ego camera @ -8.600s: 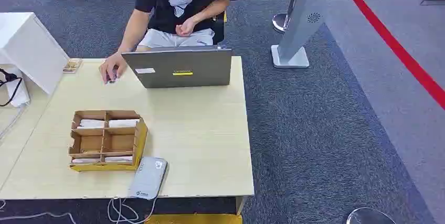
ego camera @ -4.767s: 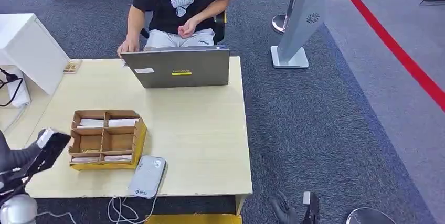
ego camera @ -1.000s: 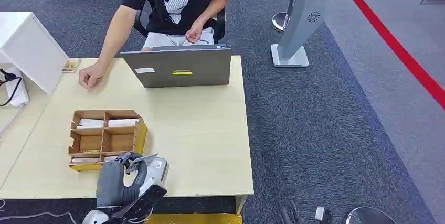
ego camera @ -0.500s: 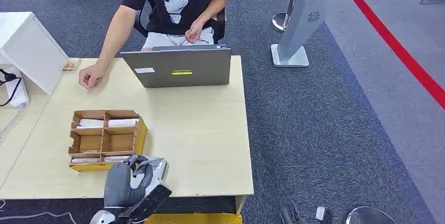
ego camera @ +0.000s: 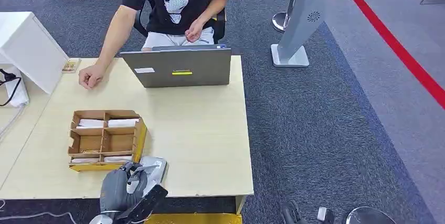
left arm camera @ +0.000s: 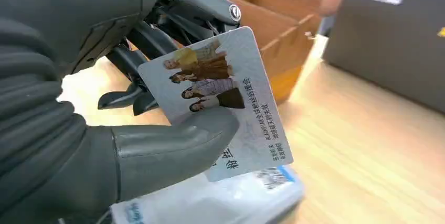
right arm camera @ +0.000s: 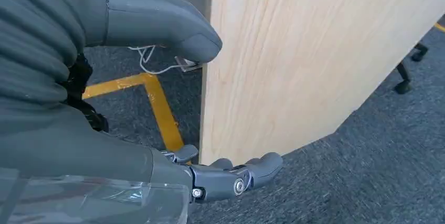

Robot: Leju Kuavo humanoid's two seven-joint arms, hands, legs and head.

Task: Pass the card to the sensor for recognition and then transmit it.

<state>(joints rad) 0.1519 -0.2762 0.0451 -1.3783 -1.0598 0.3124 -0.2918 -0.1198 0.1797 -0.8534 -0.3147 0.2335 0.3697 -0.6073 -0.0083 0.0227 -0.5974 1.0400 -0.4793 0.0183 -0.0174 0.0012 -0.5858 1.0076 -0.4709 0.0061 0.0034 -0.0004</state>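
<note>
My left hand (ego camera: pixel 122 186) is at the table's near edge and pinches a white card (left arm camera: pixel 220 100) printed with small figures and text between its thumb and fingers. The card hangs just above the grey-white sensor pad (ego camera: pixel 153 168), whose corner also appears under the card (left arm camera: pixel 210 203). My right hand (right arm camera: pixel 157 129) hangs low beside the table's side panel, fingers apart and holding nothing; it is at the lower frame edge (ego camera: pixel 307 214) in the head view.
A cardboard tray (ego camera: pixel 105 140) with several compartments holding cards sits left of the sensor. A person sits behind a grey laptop (ego camera: pixel 181 67), a fist (ego camera: pixel 90 77) resting on the table (ego camera: pixel 199 129). A white box (ego camera: pixel 26 45) stands at the left. Cables hang at the front edge.
My left hand came in from the left, took a card, and over the last second has drawn it slightly back and down over the sensor pad. The person's hand moved from the laptop to the table's left.
</note>
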